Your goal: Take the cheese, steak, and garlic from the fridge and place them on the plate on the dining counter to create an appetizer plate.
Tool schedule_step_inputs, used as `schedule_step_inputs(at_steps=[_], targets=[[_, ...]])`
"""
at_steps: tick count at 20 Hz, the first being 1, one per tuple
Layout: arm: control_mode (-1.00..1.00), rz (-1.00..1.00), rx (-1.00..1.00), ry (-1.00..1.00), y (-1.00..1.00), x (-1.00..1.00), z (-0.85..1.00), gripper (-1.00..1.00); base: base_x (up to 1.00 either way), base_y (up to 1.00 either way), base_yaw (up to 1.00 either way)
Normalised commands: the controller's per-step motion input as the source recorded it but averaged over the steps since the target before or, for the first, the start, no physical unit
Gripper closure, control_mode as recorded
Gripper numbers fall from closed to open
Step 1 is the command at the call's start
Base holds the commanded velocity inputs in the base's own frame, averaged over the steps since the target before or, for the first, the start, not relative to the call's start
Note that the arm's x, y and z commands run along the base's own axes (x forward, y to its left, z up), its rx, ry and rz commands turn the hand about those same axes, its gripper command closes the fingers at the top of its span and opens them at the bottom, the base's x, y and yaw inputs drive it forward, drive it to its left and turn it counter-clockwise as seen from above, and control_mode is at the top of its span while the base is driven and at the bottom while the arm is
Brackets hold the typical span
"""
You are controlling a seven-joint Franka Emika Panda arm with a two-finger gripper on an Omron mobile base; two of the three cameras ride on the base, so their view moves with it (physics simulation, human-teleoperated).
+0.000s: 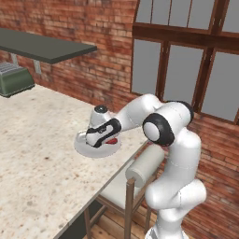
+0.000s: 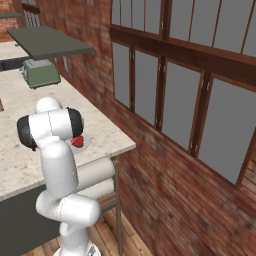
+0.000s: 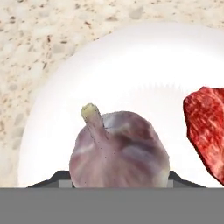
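The garlic (image 3: 118, 153), a pale purplish bulb with a pointed stem, sits between my fingertips, with my gripper (image 3: 119, 181) shut on it. It hangs just above the white plate (image 3: 122, 65). The dark-red steak (image 3: 208, 131) lies on the plate's right side in the hand view. In the left base view my gripper (image 1: 87, 139) is low over the plate (image 1: 93, 151), which sits near the edge of the beige dining counter (image 1: 42, 154). The steak (image 1: 111, 141) peeks out beside the hand. The cheese and the fridge are out of view.
A green-grey toaster (image 1: 14, 79) stands at the counter's far left under a dark wall shelf (image 1: 46, 46). A chair with a padded back (image 1: 140, 170) is tucked against the counter edge beside my base. Brick wall and windows lie to the right.
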Motion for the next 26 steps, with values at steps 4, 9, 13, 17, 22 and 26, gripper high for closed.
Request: schedule_step_inputs(at_steps=[4, 9, 13, 17, 22, 26], targets=[[-1.00, -0.01, -0.01, 0.03, 0.18, 0.25, -0.15, -1.00, 0.00, 0.00, 0.00], [-1.00, -0.11, 0.00, 0.00, -0.04, -0.02, 0.31, -1.00, 0.00, 0.00, 0.00], [-1.00, -0.15, 0.00, 0.00, -0.27, 0.04, 0.38, -1.00, 0.00, 0.00, 0.00], [-1.00, -0.15, 0.00, 0.00, -0.16, 0.16, 0.01, -1.00, 0.00, 0.00, 0.00], [-1.00, -0.10, 0.00, -0.05, -0.53, -0.82, 0.57, -1.00, 0.00, 0.00, 0.00], [-1.00, -0.10, 0.00, -0.20, -0.72, -1.00, 0.80, -1.00, 0.00, 0.00, 0.00]])
